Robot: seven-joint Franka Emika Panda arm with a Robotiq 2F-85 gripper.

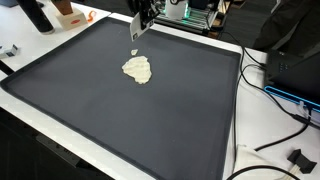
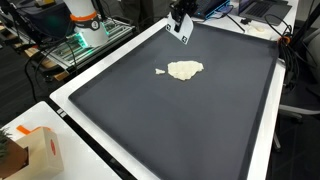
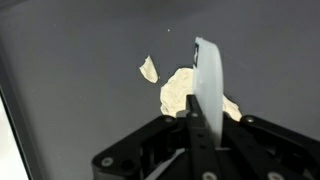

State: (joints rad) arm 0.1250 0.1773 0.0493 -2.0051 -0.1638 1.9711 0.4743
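Cream doughy lump [image 3: 180, 92] on dark grey mat [image 1: 100, 110]: below, just beyond black gripper [image 1: 138, 27]; jaws clamped on white flat blade [image 3: 207, 90].

White card [image 3: 208, 85]: thin, flat, clamped edge-on in the gripper [image 1: 139, 24] and hanging above the dark mat [image 1: 60, 90]. Cream lump [image 1: 137, 69]: irregular and flattened, possibly dough, lying on the mat. Small cream scrap [image 3: 148, 68]: just beside the lump, not touching.
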